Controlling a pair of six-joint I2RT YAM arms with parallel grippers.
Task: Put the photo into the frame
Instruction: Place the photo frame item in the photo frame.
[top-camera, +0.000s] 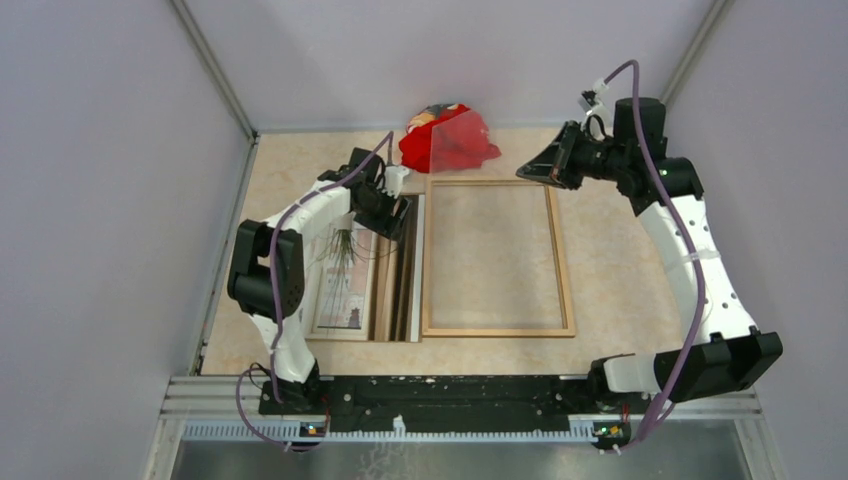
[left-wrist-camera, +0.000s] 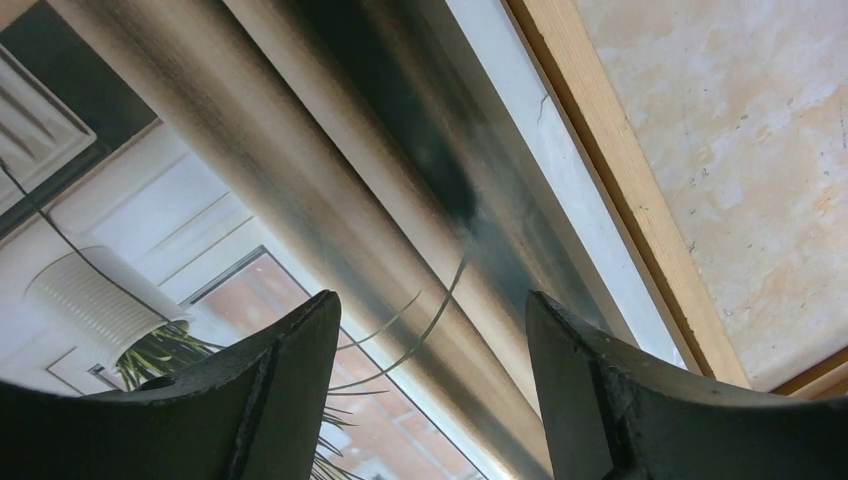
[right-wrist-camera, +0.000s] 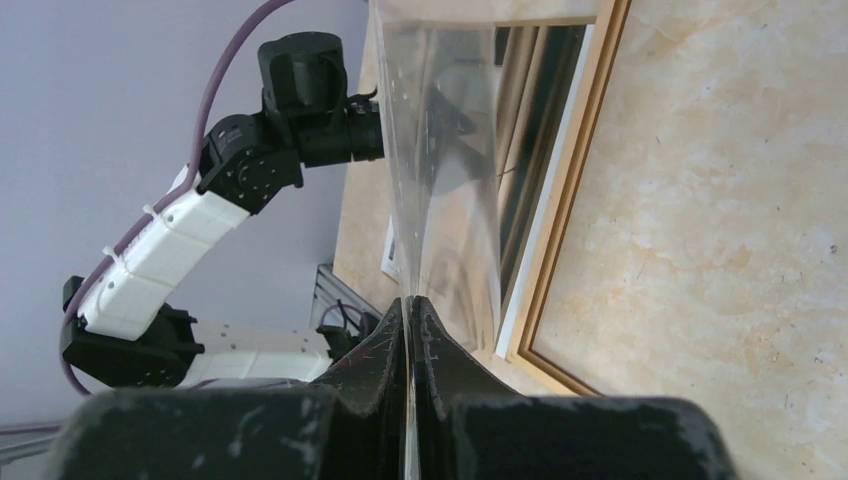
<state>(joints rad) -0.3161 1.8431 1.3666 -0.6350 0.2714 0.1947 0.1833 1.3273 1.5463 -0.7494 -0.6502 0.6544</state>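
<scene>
While the right gripper (right-wrist-camera: 410, 308) stands pinched tight on the edge of a clear sheet (right-wrist-camera: 445, 150), held up off the table by the far right corner of the frame (top-camera: 500, 329), the coming move looks like the right arm's job. The photo (top-camera: 348, 298) lies flat, picture side up, directly left of the frame and hard against its left strip; whether it overlaps the strip I cannot tell. Its long axis runs near to far, parallel to the frame's long sides. The left gripper (left-wrist-camera: 432, 305) hovers right over the photo's far right part, fingers spread and grasping nothing. So the photo sits under the left hand, well away from the right, and its way into the frame is a straight shift to the right.
</scene>
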